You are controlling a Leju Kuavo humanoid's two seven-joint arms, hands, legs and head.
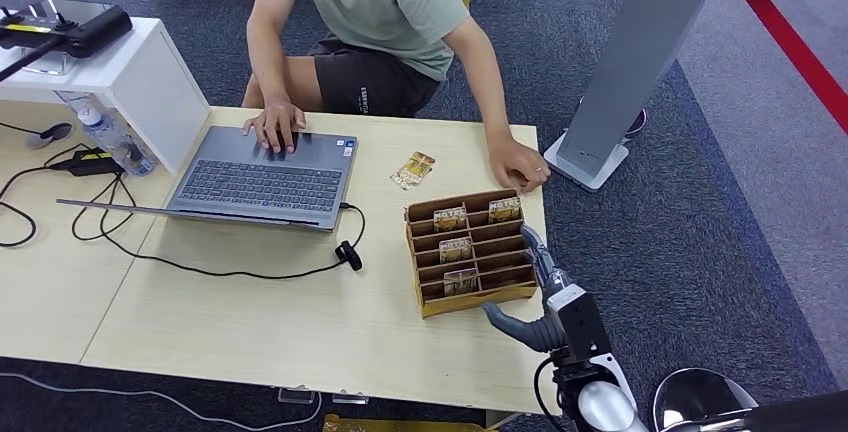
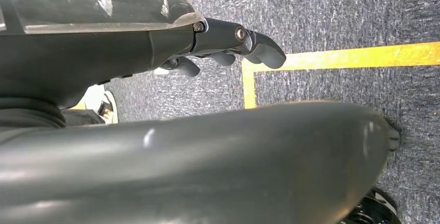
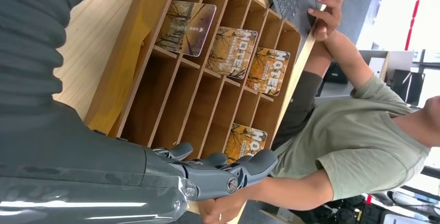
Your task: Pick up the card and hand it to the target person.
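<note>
Grey right hand (image 1: 535,282) open beside wooden card rack (image 1: 470,252), empty, left hand (image 2: 228,45) open, empty

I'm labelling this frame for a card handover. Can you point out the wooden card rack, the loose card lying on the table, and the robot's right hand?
wooden card rack (image 1: 472,298), head view, on its near front wall.
loose card (image 1: 412,169), head view, on the card's face.
right hand (image 1: 537,258), head view, on the fingers beside the rack's right side.
</note>
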